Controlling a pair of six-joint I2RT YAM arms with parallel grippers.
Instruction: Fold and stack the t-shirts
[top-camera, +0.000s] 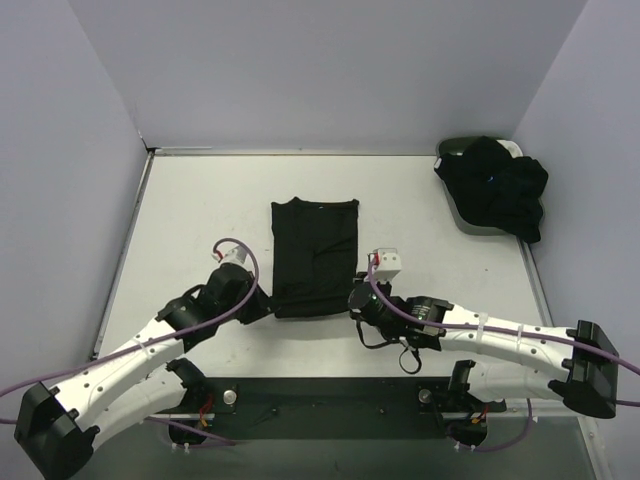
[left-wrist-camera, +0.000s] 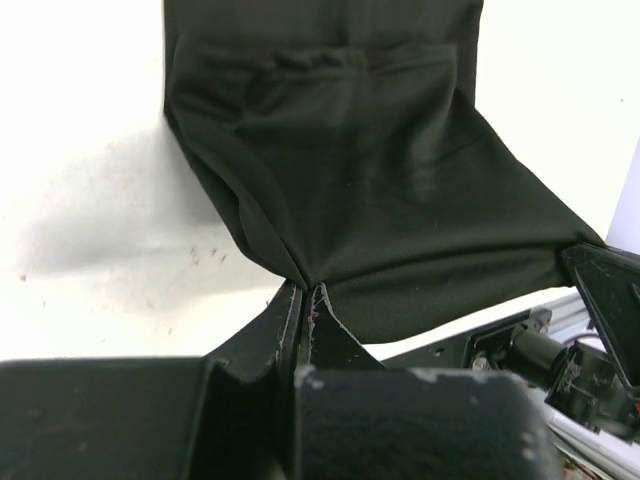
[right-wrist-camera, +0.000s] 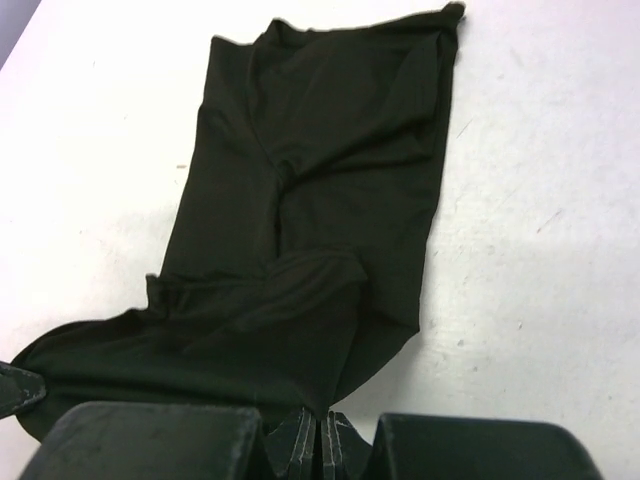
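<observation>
A black t-shirt lies folded into a compact rectangle in the middle of the table. My left gripper is shut on its near left corner; in the left wrist view the cloth is pinched between the fingertips and lifted off the table. My right gripper is shut on the near right corner, and the right wrist view shows the cloth pulled up into the jaws. A heap of black shirts fills the basket at the far right. No white garment or lettering shows.
The dark oval basket stands at the table's far right corner, by the right wall. Grey walls close the table on the left, back and right. The dark mounting rail with both arm bases runs along the near edge.
</observation>
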